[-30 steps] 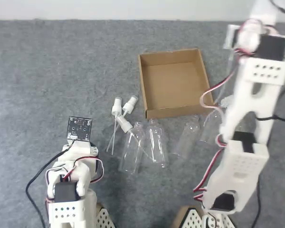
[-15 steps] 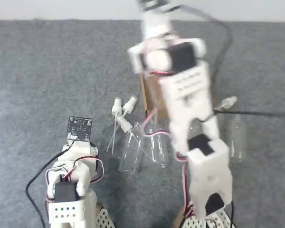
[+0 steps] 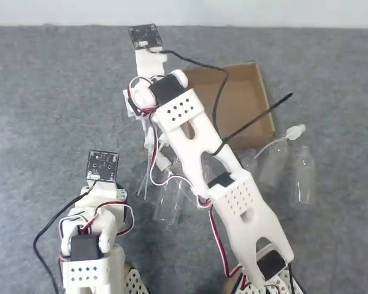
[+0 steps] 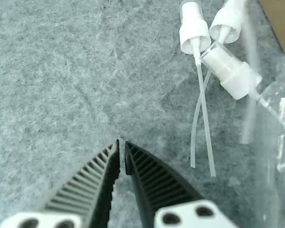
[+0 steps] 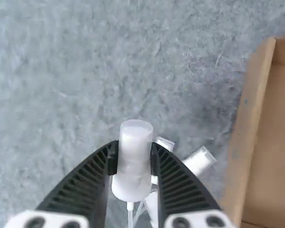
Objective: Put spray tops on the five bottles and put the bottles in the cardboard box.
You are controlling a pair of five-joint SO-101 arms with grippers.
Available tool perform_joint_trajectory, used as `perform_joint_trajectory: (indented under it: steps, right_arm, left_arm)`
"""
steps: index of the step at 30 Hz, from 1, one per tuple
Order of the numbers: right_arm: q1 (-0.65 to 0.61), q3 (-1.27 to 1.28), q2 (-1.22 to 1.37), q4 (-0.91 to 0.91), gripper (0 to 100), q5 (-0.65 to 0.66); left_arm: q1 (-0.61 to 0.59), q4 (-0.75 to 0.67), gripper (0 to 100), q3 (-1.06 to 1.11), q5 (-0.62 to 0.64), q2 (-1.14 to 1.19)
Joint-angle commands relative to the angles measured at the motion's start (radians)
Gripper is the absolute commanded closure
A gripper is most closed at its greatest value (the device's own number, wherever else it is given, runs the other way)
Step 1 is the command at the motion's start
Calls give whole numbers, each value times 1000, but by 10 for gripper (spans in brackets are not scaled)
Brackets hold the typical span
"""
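You have a grey carpet (image 3: 49,92) under everything. Your right arm (image 3: 190,128) stretches across the left side of the open cardboard box (image 3: 251,104). Clear bottles (image 3: 168,199) lie on the carpet below the box, partly under that arm. Your right gripper (image 5: 133,145) has its jaws clamped on a white spray top (image 5: 133,166) near the box's outer wall. Your left gripper (image 4: 122,145) hangs over bare carpet with its jaws together.
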Motion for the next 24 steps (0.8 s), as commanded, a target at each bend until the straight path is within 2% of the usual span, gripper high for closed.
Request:
perform_joint_trajectory:
  steps: [1,7,12,14,20,22,24]
  right_arm:
    - [1,-6,12,-33,981,-91]
    - [12,-11,47,24,965,-121]
    - [12,-11,47,130,793,-121]
    - [12,-11,51,145,753,-121]
    - [31,-17,39,176,745,-118]
    - [59,-64,12,237,745,-55]
    - [91,-92,-25,263,745,72]
  left_arm:
    - [0,2,988,-7,-5,6]
    - [0,3,988,-7,-5,6]
    - [0,3,988,-7,-5,6]
    - [0,3,988,-7,-5,6]
    - [0,3,988,-7,-5,6]
    - [0,3,988,-7,-5,6]
    - [0,3,988,-7,-5,6]
